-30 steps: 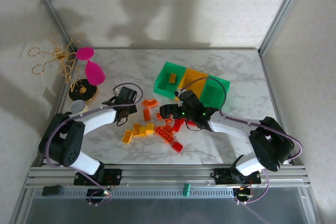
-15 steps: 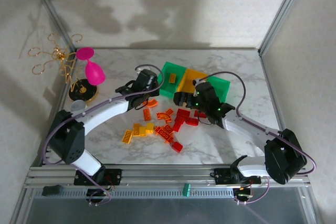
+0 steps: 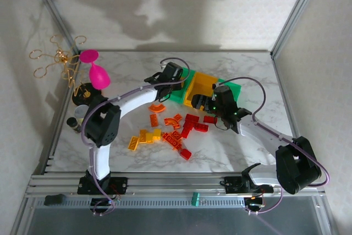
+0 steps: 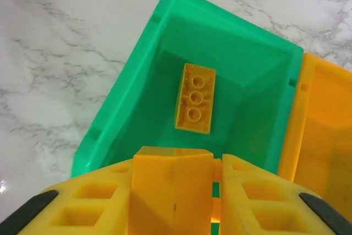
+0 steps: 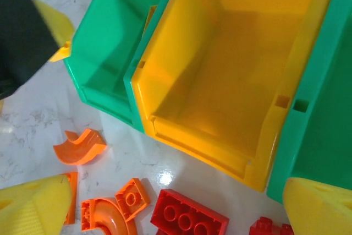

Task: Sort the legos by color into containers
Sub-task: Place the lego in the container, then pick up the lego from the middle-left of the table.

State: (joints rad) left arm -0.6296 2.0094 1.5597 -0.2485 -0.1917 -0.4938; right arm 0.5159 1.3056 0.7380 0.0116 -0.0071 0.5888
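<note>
White marble table point(image 3: 126, 75). Far centre: containers point(image 3: 204, 79), three joined bins, green-yellow-green. Just in front, loose legos point(image 3: 192, 119) scattered mid-table. Orange arch point(image 3: 158, 108) close to bins, yellow bricks point(image 3: 144, 136) further left, lone red brick point(image 3: 185, 154) nearest front edge. Far-left side: pink goblet point(image 3: 98, 74), gold wire stand point(image 3: 81, 92), cream cup point(image 3: 81, 112).
</note>
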